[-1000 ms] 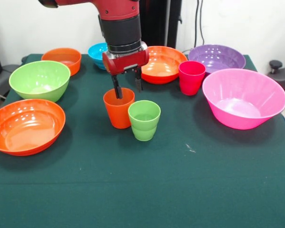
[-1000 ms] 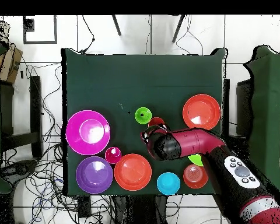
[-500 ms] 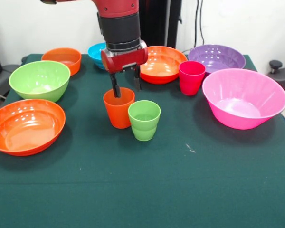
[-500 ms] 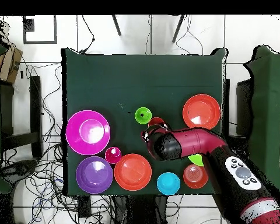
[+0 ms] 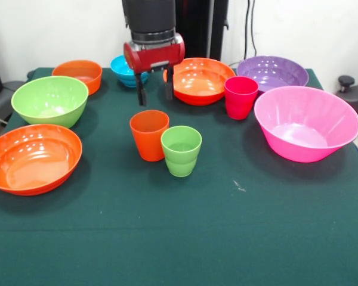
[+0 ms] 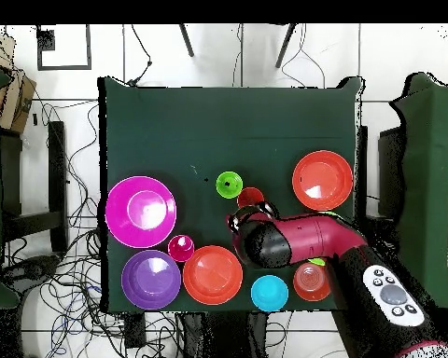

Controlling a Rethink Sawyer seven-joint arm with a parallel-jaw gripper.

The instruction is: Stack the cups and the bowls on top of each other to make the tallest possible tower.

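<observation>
The jaws of the gripper (image 5: 153, 90) stand parted with nothing between them, the two dark fingers (image 5: 141, 95) hanging free in the air above and behind the orange cup (image 5: 148, 134), touching none of the things. In the front view that cup stands upright at centre left of the frame on the green bench (image 5: 227, 238), with the light green cup (image 5: 181, 150) just beside it to the lower right, the two rims nearly touching. The magenta-red cup (image 5: 240, 97) stands apart to the upper right, between a wide orange bowl (image 5: 203, 80) and the large pink bowl (image 5: 306, 122). The purple bowl (image 5: 272, 71) sits at the upper right. At the left edge lie the other wide orange bowl (image 5: 33, 158) and, above it, the green bowl (image 5: 49, 100). The small orange bowl (image 5: 78, 74) and the small blue bowl (image 5: 123, 67) sit at the upper left. Nothing is stacked.
</observation>
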